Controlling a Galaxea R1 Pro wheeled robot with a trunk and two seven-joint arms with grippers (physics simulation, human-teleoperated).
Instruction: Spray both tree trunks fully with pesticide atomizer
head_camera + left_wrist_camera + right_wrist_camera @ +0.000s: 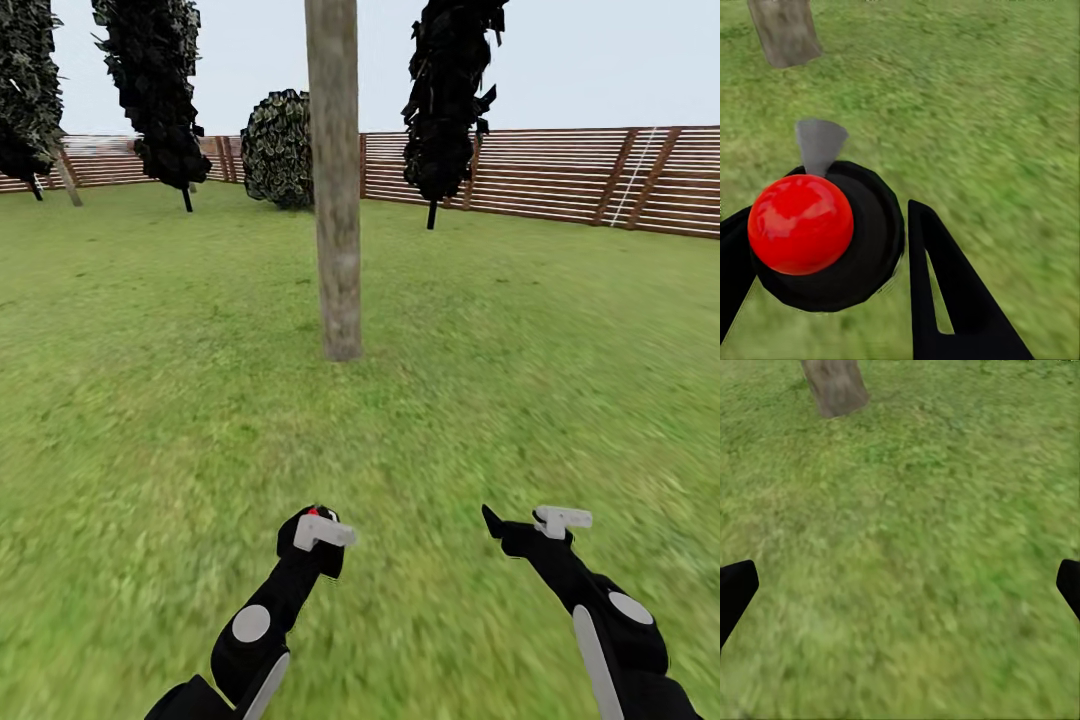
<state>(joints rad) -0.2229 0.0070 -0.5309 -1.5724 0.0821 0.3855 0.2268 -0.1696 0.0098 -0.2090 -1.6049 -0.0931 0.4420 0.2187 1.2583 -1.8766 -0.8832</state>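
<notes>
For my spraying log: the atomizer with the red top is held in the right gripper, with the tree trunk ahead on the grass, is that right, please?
Not quite: the atomizer sits in the left gripper, as the left wrist view shows; the right gripper is open with only grass between its fingers. The tree trunk does stand ahead.

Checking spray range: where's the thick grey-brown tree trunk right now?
In the head view the thick grey-brown tree trunk stands upright on the green grass lawn, dead ahead and centre, well beyond both grippers, with the slatted wooden fence behind it.
</notes>
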